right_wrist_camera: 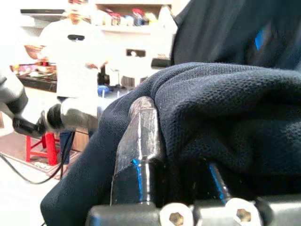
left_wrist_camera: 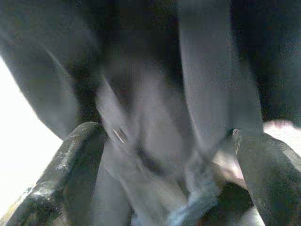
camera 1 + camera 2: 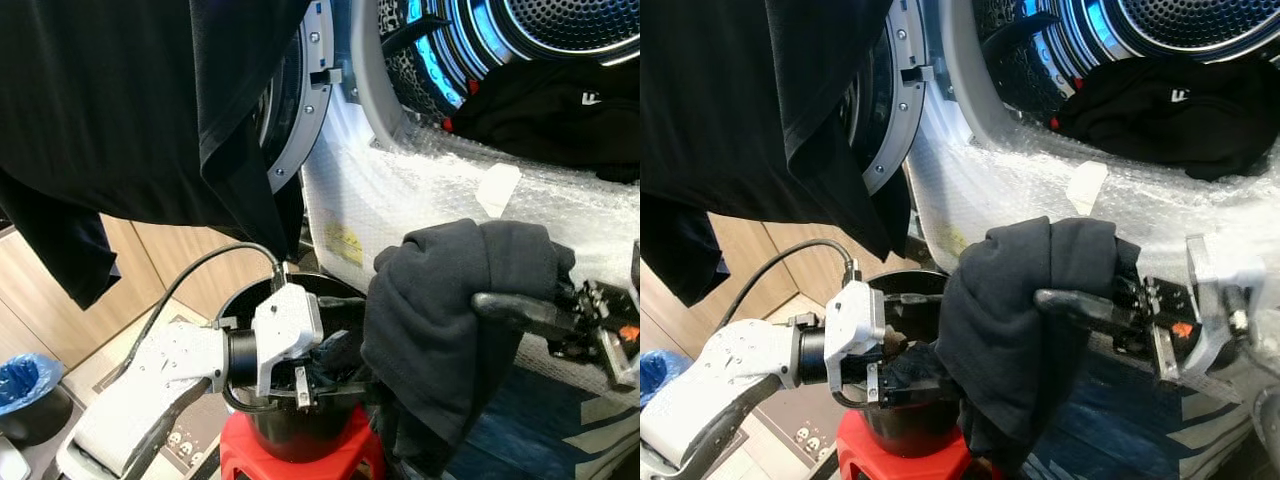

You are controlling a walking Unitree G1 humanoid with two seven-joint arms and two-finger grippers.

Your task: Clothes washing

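Note:
A dark navy garment (image 3: 450,310) hangs bunched above a black bucket (image 3: 300,435), with its lower end trailing down beside the bucket. My right gripper (image 3: 488,300) is shut on it from the right; one black finger (image 1: 141,136) presses into the cloth and the other is hidden under the folds. My left gripper (image 3: 335,385) reaches over the bucket from the left. Its fingers (image 2: 70,160) stand apart, open, with dark cloth (image 2: 155,141) lying loosely between them. Behind, the washing machine drum (image 3: 570,30) is open, and a black garment (image 3: 560,110) lies in its mouth.
The bucket stands on a red stool (image 3: 300,465). Bubble wrap (image 3: 400,190) covers the machine's front. A black shirt (image 3: 130,110) hangs over the open door (image 3: 305,110) at the upper left. A blue bag (image 3: 25,375) lies on the floor. A person (image 1: 70,47) stands far behind.

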